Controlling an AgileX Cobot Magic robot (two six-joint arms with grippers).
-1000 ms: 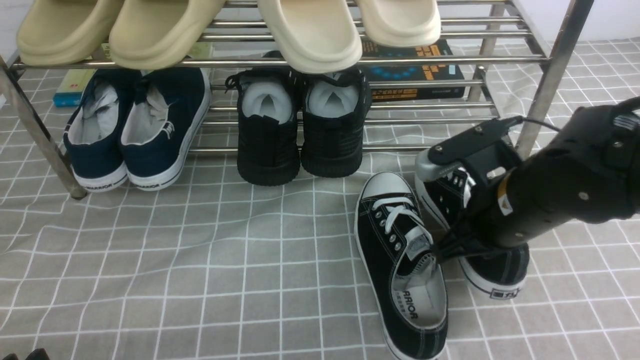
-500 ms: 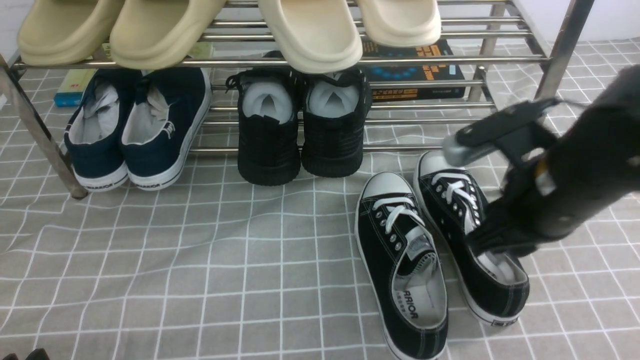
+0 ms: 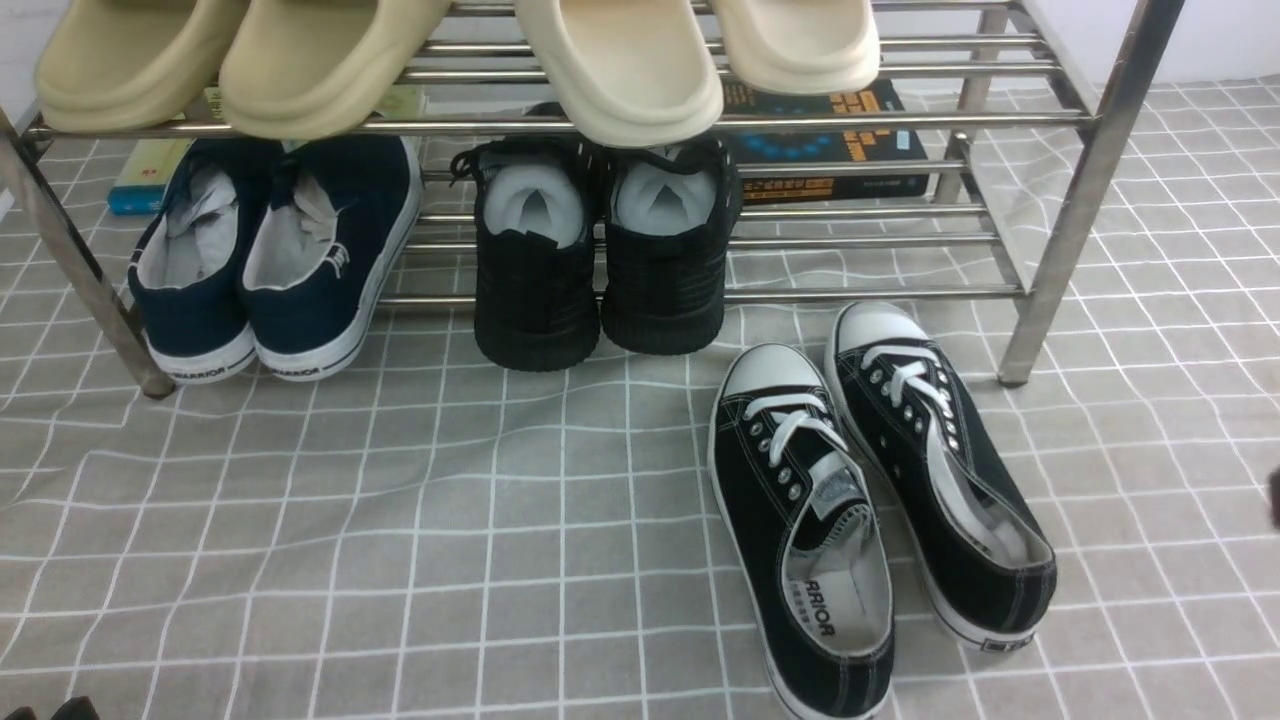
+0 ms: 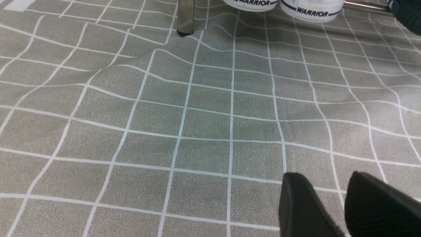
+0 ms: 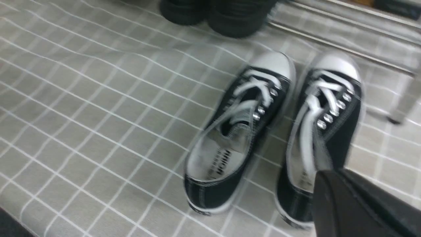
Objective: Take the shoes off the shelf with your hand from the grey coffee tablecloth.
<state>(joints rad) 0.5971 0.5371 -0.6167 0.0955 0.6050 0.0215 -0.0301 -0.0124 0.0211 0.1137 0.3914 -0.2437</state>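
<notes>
My right hand (image 5: 329, 171) is pressed together and holds nothing. My left hand (image 4: 325, 174) is spread, above the grey cloth (image 4: 210, 108). The black canvas shoes (image 3: 800, 530) lie on this cloth, in front of the steel shelf (image 3: 1065, 220), toward its right end.

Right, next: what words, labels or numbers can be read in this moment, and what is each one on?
"WARRIOR": heel bands of both navy sneakers.
"RRIOR": insole of the left-hand black canvas sneaker; the smaller line beside it is too small to read.
Dark box behind the rack: orange and pale print, too small to read.
Right-hand canvas sneaker: heel label unreadable.
</notes>
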